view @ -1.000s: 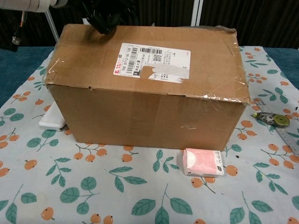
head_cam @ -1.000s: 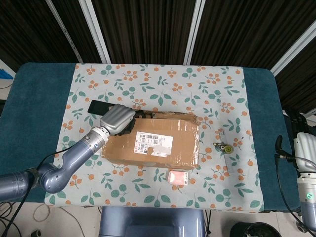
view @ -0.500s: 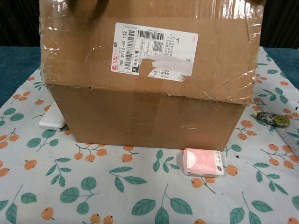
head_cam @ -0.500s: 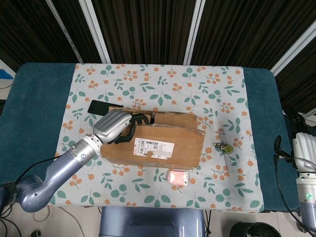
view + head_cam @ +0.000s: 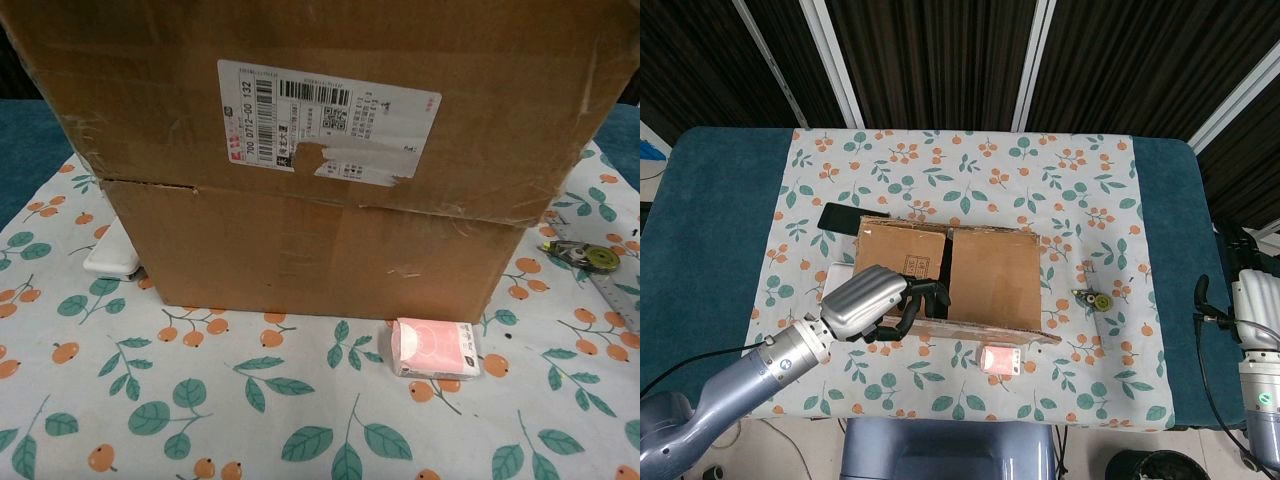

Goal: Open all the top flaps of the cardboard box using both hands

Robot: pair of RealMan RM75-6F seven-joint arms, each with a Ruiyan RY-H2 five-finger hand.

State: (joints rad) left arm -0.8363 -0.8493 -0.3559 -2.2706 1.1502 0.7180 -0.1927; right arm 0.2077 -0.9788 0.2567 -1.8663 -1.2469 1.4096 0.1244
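Cardboard front flap swung up since a second ago, filling the chest view's upper half.
Left hand (image 5: 878,303) fingers hook the raised flap (image 5: 330,110)'s edge; cardboard box (image 5: 950,275) sits mid-desk; right hand's fingers can't be judged.

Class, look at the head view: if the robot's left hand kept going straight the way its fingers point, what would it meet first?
Most likely the cardboard box: the left hand points rightward along the raised front flap, already at its edge. Depth is unclear.
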